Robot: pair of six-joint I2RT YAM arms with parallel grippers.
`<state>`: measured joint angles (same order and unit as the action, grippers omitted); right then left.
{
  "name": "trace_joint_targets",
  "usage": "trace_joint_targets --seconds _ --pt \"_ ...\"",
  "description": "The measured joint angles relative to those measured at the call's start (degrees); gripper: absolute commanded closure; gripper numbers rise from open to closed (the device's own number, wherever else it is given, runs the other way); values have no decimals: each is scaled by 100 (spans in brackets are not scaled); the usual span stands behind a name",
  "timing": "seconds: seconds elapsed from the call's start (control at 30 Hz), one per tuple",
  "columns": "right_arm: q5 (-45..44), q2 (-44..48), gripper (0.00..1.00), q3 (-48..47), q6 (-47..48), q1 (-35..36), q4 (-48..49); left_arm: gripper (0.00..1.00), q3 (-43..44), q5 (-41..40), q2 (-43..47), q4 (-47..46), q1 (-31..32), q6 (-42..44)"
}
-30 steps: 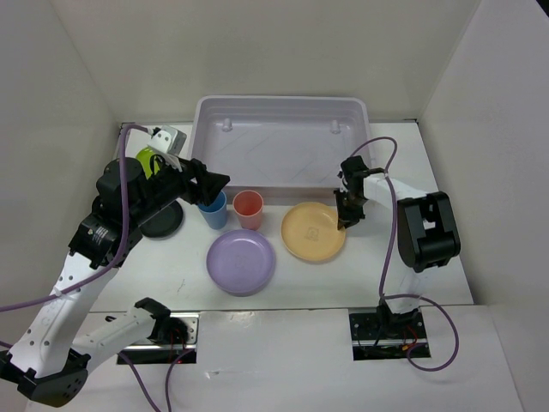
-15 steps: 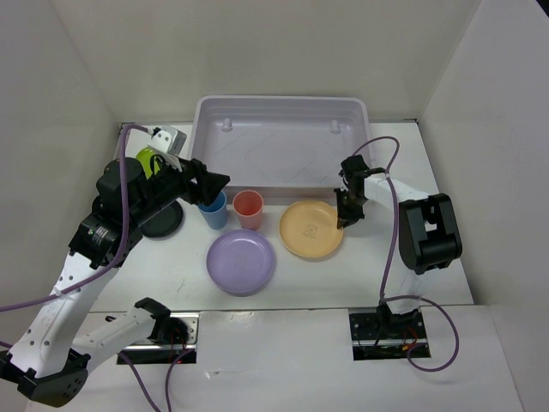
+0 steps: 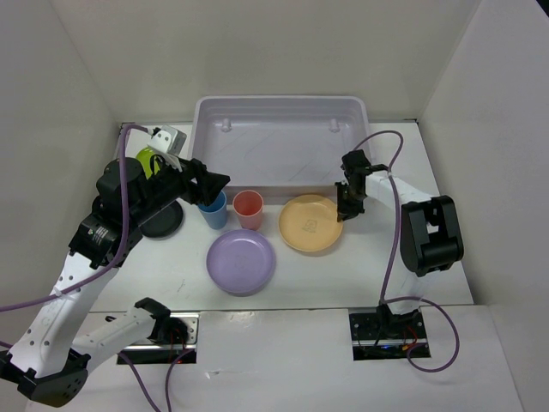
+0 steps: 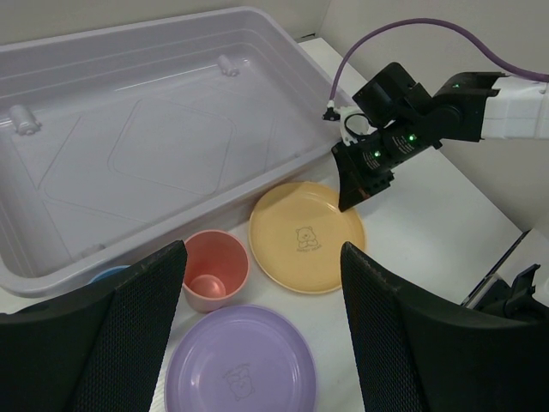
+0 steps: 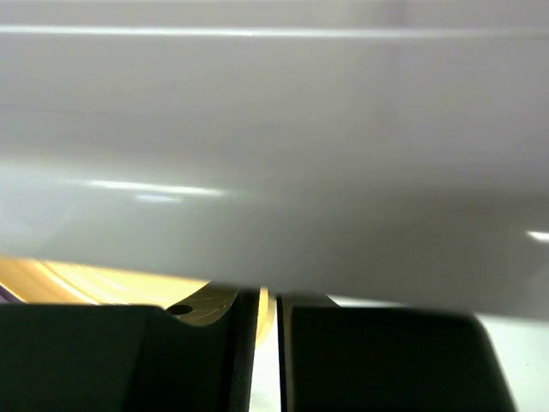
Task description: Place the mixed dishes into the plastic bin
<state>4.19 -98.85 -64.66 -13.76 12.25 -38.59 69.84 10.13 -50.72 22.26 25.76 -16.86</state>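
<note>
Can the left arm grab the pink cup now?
Probably yes. The left gripper hangs open well away from the pink cup, whose top is uncovered. The blue cup stands right beside it and could get bumped.

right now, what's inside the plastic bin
No dishes show inside the plastic bin, only its bare ribbed floor. In the top view the left gripper hides its near-left corner.
</note>
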Motion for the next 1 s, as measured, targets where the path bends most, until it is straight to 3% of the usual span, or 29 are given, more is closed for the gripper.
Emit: trace_joint_targets --seconds 0.27,1.0 --pt "-66 188 100 -61 -33 57 -22 21 0 -4 0 2 0 2" --pt "-39 2337 100 -57 -378 201 -1292 21 0 46 -42 2 0 -9"
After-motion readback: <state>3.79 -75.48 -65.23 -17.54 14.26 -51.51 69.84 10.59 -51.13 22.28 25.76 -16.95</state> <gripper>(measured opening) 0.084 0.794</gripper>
